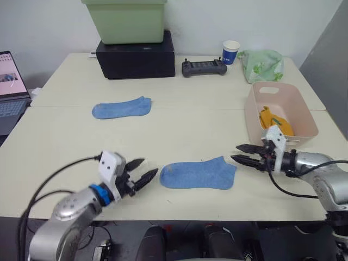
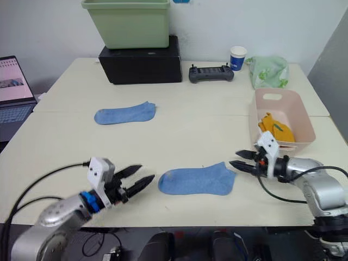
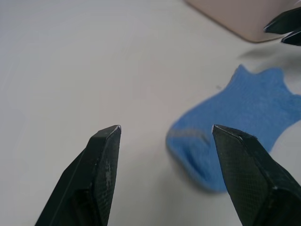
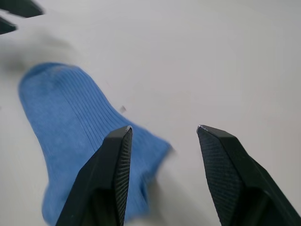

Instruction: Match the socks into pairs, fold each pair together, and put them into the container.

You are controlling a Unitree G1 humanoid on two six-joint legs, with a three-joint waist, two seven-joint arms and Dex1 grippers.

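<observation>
- Lying flat at the table's (image 1: 65, 136) near edge, between our two grippers, is one light blue sock (image 1: 198, 175); its long axis runs left to right, rounded toe toward our left, cuff and heel toward our right.
- We list a second light blue sock (image 1: 121, 107), farther back and left of centre, well apart from the first; long axis also left to right, slightly tilted, cuff end toward the right.
- We count two blue socks on the table, and mustard-orange sock fabric (image 1: 274, 120) with a green mark, bunched in the pink container (image 1: 255, 111); how many orange socks lie there we cannot tell.
- Pink container: right side of the table, its long axis running away from us.
- Our left gripper (image 1: 142, 173): low over the table, forearm reaching in from the near left, fingers apart, tips aimed at the near sock's toe, just beside it, not touching.
- Our right gripper (image 1: 240, 153): reaching in from the right, fingers apart, tips pointing left at the cuff end, close to it; nothing held.
- Other items at the back: one green bin (image 1: 126, 19) on one black box (image 1: 136, 57), one controller (image 1: 204, 67), one paper cup (image 1: 231, 52), one green bag (image 1: 262, 65), one laptop (image 1: 11, 89) at far left.
</observation>
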